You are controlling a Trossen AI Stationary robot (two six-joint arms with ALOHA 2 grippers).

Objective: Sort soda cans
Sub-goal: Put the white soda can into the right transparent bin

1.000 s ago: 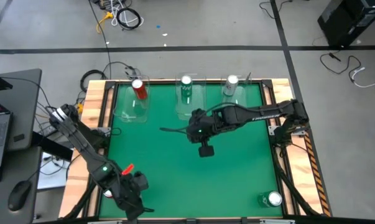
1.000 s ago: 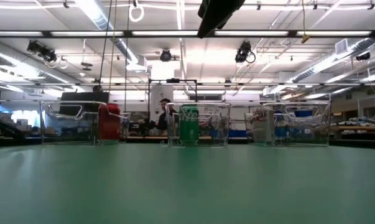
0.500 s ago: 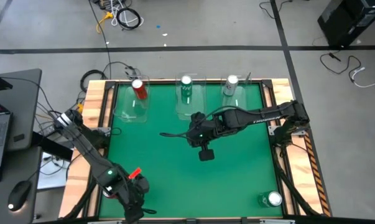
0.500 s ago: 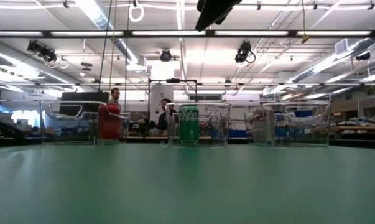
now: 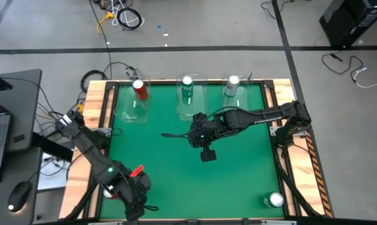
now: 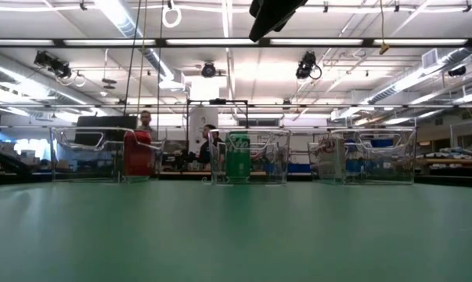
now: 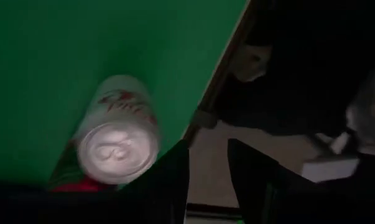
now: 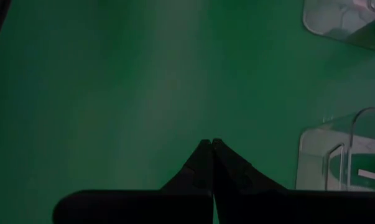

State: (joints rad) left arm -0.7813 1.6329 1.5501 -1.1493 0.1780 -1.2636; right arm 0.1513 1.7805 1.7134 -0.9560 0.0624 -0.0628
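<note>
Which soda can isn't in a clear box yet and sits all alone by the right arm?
The green can at the table's near right corner. The red can, the other green can and the silver can stand in bins along the far edge.

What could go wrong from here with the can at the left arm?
The silver-white soda can with red lettering stands close to the green table's wooden edge, beside the left gripper; a glancing contact could tip it or push it off. The right gripper, jaws shut, hangs mid-table before the clear plastic bins, so carrying the can there may risk crossing that arm.
</note>
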